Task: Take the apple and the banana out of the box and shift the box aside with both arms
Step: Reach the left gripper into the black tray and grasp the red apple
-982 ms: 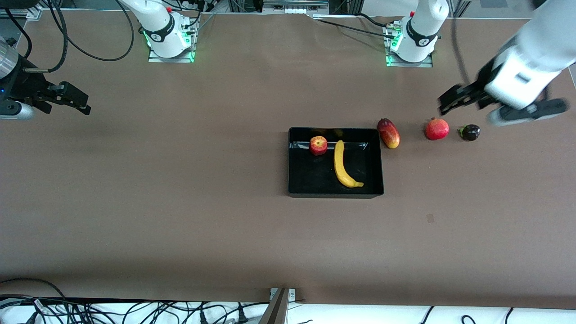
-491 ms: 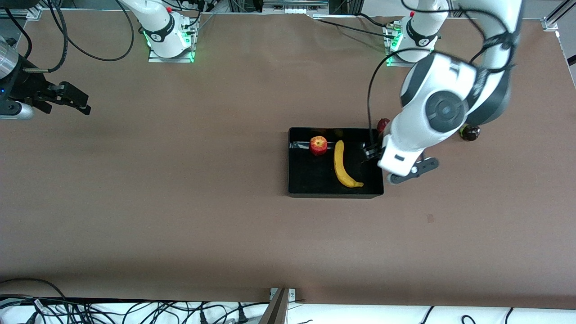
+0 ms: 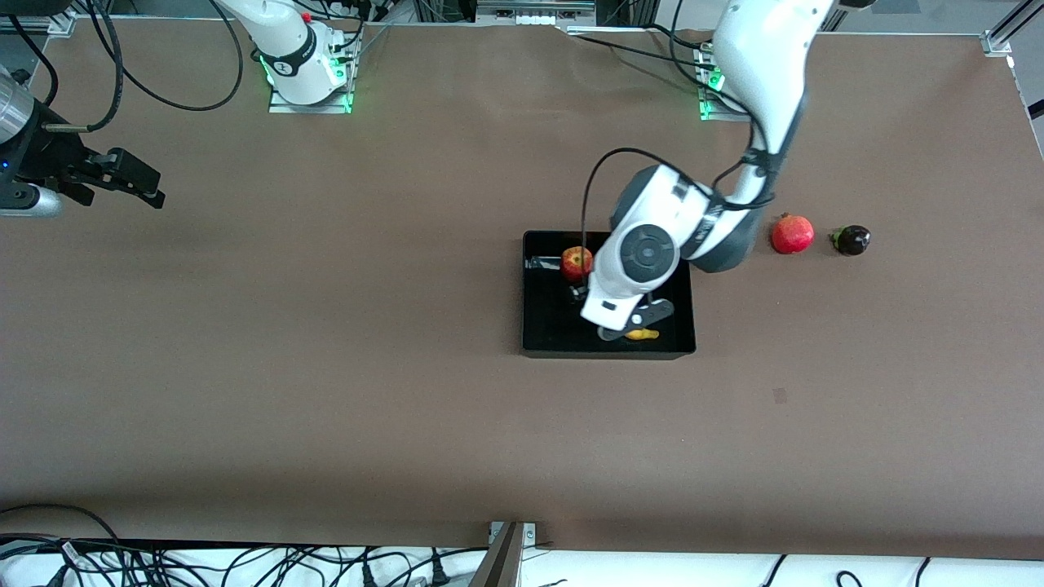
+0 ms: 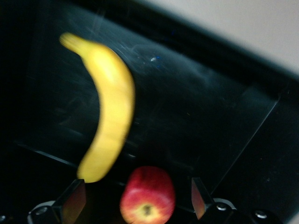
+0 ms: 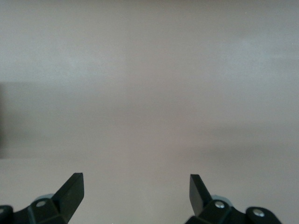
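Observation:
The black box sits mid-table. In it lie the red apple and the yellow banana, which is mostly hidden under the left arm. My left gripper hangs open and empty over the box, just above the apple. In the left wrist view the apple lies between the open fingers of my left gripper, not touching them, with the banana beside it on the box floor. My right gripper waits open and empty above the table at the right arm's end; the right wrist view shows it over bare table.
A round red pomegranate and a small dark purple fruit lie on the table beside the box, toward the left arm's end. The left arm's elbow covers the spot between the box and the pomegranate. Cables run along the table's front edge.
The left arm has swung from the left arm's end of the table, past the loose fruits, to over the box and the apple. The right arm has not moved.

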Controlling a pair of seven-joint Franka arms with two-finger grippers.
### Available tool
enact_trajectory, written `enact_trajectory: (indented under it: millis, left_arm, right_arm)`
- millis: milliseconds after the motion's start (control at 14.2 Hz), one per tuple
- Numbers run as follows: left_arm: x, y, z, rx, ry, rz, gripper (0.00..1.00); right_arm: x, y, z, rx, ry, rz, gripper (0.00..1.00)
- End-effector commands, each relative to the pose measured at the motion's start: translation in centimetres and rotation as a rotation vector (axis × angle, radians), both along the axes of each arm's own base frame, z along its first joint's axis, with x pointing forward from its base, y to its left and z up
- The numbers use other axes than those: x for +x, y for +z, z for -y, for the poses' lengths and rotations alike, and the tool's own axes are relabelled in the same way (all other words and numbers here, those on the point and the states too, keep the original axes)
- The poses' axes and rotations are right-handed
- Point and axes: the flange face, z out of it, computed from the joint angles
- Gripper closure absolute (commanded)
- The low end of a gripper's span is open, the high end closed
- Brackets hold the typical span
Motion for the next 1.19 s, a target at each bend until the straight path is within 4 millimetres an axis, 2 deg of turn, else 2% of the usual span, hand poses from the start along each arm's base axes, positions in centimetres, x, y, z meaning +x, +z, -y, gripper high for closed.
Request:
enact_trajectory:
  millis: [0, 211, 421, 632, 702, 842, 912, 1123]
  left_arm:
    - [-2.9, -1.9, 1.3, -0.007, -0.008, -0.015, 0.0]
    - [-4.9, -3.6, 2.0, -0.004, -0.029, -0.041, 0.0]
    - [-7.2, -4.3, 2.6, -0.011, -0.045, -0.051, 0.0]
    - [-8.1, -4.8, 3.2, -0.023, -0.024, -0.036, 0.0]
    - [-8.2, -4.9, 3.2, -0.021, -0.018, -0.037, 0.12]
    - [-8.1, -4.9, 3.1, -0.02, -0.007, -0.036, 0.77]
    - [-8.1, -4.9, 3.1, -0.019, -0.009, -0.038, 1.0]
    - [-7.4, -4.2, 2.4, -0.009, -0.015, -0.058, 1.0]
  right_arm:
    - [0.0, 0.3, 0.1, -0.001, -0.01, -0.002, 0.0]
    - [0.0, 0.3, 0.1, -0.001, -0.01, -0.002, 0.0]
    - [0.0, 0.3, 0.1, -0.001, -0.01, -0.002, 0.0]
    - [0.1, 0.4, 0.1, -0.003, -0.01, 0.0, 0.0]
    - [0.0, 0.3, 0.1, -0.001, -0.01, -0.002, 0.0]
    - [0.0, 0.3, 0.1, -0.001, -0.01, -0.002, 0.0]
    - [0.0, 0.3, 0.1, -0.001, -0.01, -0.002, 0.0]
    - [0.0, 0.3, 0.1, -0.001, -0.01, -0.002, 0.0]
